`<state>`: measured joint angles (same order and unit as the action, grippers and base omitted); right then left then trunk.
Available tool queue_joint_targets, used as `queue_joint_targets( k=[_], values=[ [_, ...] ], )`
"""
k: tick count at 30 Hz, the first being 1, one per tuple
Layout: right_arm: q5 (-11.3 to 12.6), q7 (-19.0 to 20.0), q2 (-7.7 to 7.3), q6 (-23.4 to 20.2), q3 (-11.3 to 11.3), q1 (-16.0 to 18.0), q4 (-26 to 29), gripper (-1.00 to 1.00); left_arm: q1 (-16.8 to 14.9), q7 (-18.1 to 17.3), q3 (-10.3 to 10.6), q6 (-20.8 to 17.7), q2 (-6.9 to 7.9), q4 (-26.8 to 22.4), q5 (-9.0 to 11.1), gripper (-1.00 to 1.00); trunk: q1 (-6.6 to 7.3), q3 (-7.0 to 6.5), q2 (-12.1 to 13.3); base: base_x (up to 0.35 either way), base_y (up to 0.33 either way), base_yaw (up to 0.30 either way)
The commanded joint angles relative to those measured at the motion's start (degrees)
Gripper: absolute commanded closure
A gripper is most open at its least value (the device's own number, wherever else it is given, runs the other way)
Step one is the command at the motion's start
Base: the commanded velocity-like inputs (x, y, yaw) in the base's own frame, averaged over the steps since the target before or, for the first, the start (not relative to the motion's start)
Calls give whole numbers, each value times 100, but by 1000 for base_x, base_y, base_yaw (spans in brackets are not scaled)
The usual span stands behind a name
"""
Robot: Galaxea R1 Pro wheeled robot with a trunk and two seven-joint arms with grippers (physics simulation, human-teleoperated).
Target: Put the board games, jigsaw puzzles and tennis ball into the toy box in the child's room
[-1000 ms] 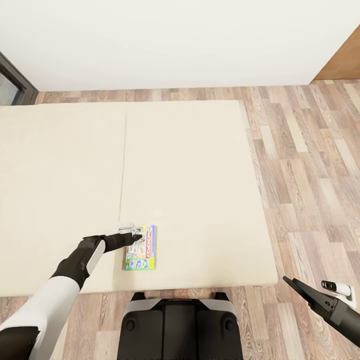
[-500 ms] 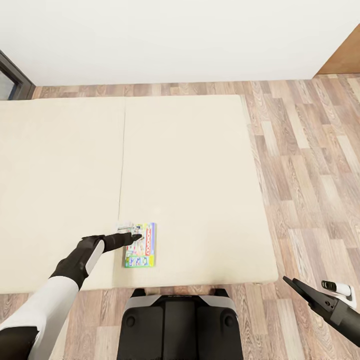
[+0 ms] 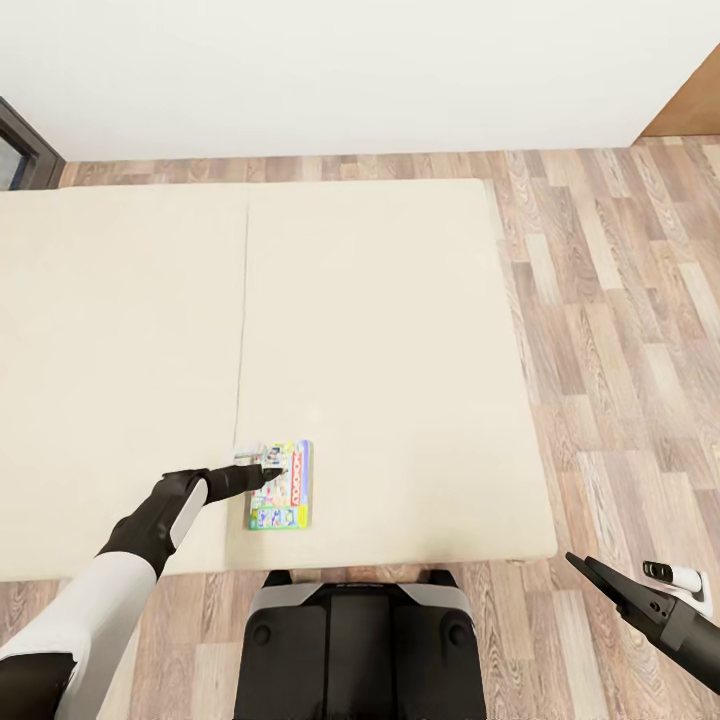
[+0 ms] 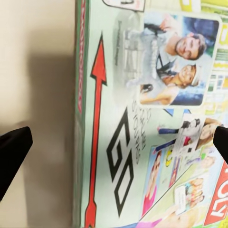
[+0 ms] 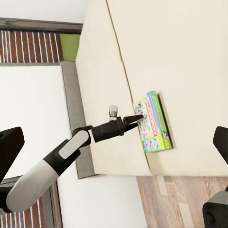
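Jaws on my left arm [image 3: 268, 468] stand apart: in the left wrist view 1 black fingertip [image 4: 12, 154] sits off the box's long edge over bare mattress and the other [image 4: 221, 140] shows over the printed lid, so only part of the board game [image 4: 142, 118] lies between them, ungripped. From the head camera the left jaws reach toward 3 o'clock and their tips overlap the box's far left corner. The board game [image 3: 281, 485], with its red MONOPOLY band, lies flat on the bed [image 3: 380, 330], at about 11 o'clock from my base [image 3: 360, 650], close to the near edge of the cream mattress and just right of the mattress seam. In the right wrist view the same box [image 5: 153, 122] lies near the mattress corner, the left jaws' tips [image 5: 135, 118] touching or just above its edge; I cannot tell which. Jaws on my right arm [image 3: 592, 575] hang at about 4 o'clock over the wood floor [image 3: 620, 330], well apart from the bed; both black fingertips [image 5: 9, 147] frame the right wrist view widely separated, holding nothing. White wall [image 3: 350, 70] at 12 o'clock.
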<state>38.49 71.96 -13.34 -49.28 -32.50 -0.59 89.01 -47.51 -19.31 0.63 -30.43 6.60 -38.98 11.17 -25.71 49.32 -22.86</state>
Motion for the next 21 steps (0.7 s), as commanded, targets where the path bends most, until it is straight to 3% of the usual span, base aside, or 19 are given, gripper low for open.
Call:
queue_joint_targets(
  k=[1, 21],
  values=[
    [27, -6, -2, -38, 0, -3, 3, -100, 4, -11, 14, -39, -1, 40, 140, -100, -7, 16, -5, 0, 0, 0],
    [27, -15, 7, -16, 6, -3, 2, -100, 5, -11, 35, 382, -10, 40, 131, -100, -7, 67, -5, 0, 0, 0]
  ],
)
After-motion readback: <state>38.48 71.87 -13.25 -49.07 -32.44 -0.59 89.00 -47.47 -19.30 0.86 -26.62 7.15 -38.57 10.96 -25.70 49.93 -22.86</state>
